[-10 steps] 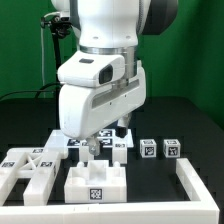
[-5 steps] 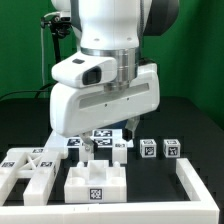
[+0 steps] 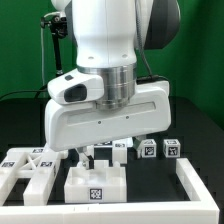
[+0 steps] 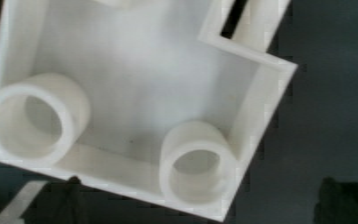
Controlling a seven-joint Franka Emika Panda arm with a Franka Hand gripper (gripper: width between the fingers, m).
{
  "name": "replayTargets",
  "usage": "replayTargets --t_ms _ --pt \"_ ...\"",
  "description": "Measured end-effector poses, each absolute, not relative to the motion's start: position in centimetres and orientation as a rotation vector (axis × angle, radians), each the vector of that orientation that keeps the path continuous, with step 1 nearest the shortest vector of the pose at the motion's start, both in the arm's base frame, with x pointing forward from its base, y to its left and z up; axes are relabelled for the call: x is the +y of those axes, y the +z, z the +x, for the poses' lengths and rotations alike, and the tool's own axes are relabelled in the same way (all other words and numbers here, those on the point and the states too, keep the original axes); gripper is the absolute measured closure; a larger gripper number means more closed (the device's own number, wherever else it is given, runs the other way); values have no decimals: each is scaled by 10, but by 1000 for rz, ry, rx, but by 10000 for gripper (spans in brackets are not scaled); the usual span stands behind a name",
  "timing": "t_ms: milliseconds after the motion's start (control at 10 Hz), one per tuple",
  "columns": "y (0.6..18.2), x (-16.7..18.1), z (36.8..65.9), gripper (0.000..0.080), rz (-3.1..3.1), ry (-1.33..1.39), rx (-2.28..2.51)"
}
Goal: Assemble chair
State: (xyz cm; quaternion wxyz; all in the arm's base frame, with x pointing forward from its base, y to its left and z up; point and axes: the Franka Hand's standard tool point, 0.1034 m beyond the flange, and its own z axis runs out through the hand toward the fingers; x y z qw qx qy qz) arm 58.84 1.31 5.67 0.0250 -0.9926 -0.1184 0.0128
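While the end effector (image 3: 110, 148) hangs released over a two-holed chair piece (image 4: 140, 110), a pick looks next: descend, centre, close.

The bench (image 3: 195, 125) is black and matt; it fills the lower part of the exterior view, and in the wrist view the same dark surface shows at the corners of the picture. Behind the bench stands a plain green wall (image 3: 200, 65), unevenly lit; it meets the bench in a straight line. At the exterior view's left a thin dark cable (image 3: 45, 45) hangs in front of the green wall; where it ends I cannot tell. On the bench, at the exterior view's right, lies a low white rail (image 3: 198, 182); it runs toward the near edge and there turns along the front.
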Motion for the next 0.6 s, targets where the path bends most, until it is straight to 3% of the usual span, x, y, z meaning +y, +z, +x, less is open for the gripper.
replayTargets --t_ms 200,600 --pt "56 17 588 149 -3072 45 -131" --pt "35 21 583 149 -3062 63 239"
